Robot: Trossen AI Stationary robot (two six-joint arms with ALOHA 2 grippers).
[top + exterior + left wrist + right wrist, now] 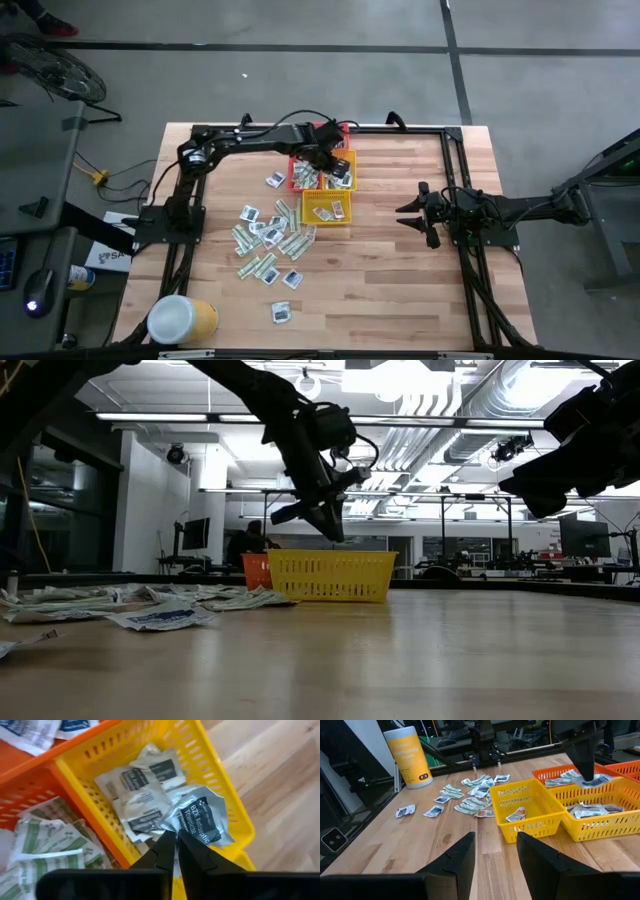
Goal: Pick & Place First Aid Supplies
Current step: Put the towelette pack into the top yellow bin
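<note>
The left gripper [175,842] hangs over the far yellow basket [345,170], its dark fingers pinched nearly together on the crumpled corner of a white antiseptic towelette packet [202,817] with a dark blue label, held just above the other foil-like white packets [142,795] lying in that basket. Touching it on its 9 o'clock side, an orange basket [30,785] holds soft green-and-white strips [45,845]. A second yellow basket [326,208], its slotted plastic walls plain to see, sits at the first one's 6 o'clock with two packets inside. From there toward 8 o'clock, loose first aid supplies [268,238] lie scattered flat on the pale wooden butcher-block table [400,290], and a yellow tub [183,319] with a white lid lies near the table's 7 o'clock corner. The right gripper [412,214] waits at the table's 3 o'clock side, fingers spread apart and empty. Beyond the table stretches a workshop with ceiling ducts and monitors.
</note>
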